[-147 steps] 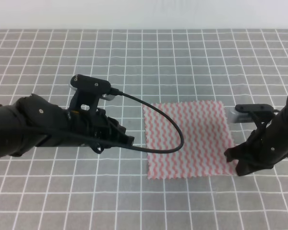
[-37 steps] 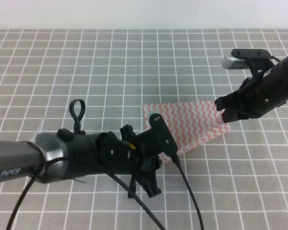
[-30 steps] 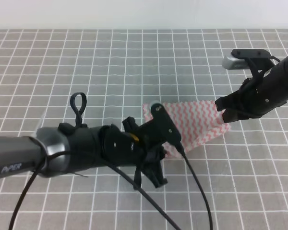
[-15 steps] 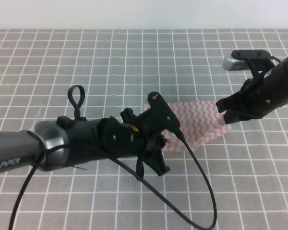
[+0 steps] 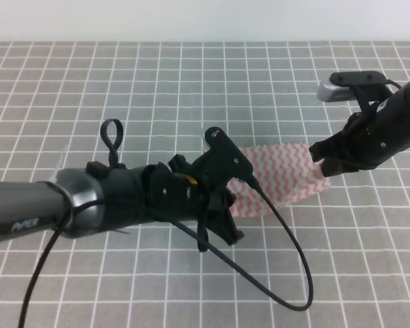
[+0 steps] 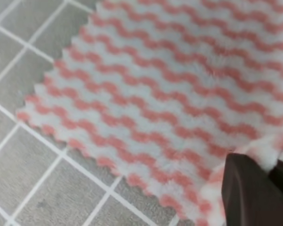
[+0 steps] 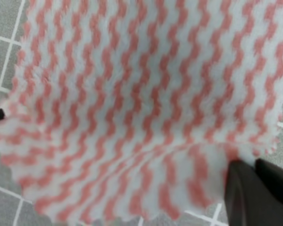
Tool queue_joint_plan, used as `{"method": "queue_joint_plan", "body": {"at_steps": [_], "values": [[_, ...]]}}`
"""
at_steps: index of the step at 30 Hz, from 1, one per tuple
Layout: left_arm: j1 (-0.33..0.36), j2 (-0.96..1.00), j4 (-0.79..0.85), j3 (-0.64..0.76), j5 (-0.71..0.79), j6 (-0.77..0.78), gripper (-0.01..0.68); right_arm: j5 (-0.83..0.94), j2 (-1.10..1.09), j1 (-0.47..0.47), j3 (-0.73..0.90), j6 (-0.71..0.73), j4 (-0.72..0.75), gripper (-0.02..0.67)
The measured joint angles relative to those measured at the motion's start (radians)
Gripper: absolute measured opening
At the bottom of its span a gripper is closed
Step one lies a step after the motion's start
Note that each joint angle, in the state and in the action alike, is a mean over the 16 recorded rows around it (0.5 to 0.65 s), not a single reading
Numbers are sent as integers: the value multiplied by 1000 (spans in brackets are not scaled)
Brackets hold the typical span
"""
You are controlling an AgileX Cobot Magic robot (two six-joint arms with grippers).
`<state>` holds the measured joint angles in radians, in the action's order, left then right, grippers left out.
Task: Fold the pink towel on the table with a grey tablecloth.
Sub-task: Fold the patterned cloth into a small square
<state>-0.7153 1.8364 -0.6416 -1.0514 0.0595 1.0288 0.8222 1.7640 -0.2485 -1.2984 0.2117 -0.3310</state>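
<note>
— Where is the pink towel [image 5: 283,171] sitting as we are looking at it?

— It is lying right of the middle of the table with a grey tablecloth [image 5: 191,82], partly lifted and curling over itself. Its far edge is resting on the grid, and the near part is sagging between our two arms.

— What is our right gripper [image 5: 322,162] doing?

— It is hanging above the cloth at the towel's right corner. In the right wrist view its dark fingertips [image 7: 247,188] are pinching together on a bunched corner of the towel [image 7: 132,108], which is spreading out wrinkled below the camera.

— And our left gripper [image 5: 225,220]?

— It is reaching across from the left and covering the towel's left side. In the left wrist view its fingers [image 6: 252,190] are closing on a fold of the towel [image 6: 170,94] at the lower right, while a scalloped corner is lying flat on the grey grid.
</note>
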Motion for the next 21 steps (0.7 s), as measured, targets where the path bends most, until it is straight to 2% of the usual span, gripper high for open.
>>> {"method": "queue_joint_plan", "body": {"at_steps": [21], "values": [[3, 15, -2, -3, -26, -18, -1, -12, 25, 0, 0, 2, 6, -17]]}}
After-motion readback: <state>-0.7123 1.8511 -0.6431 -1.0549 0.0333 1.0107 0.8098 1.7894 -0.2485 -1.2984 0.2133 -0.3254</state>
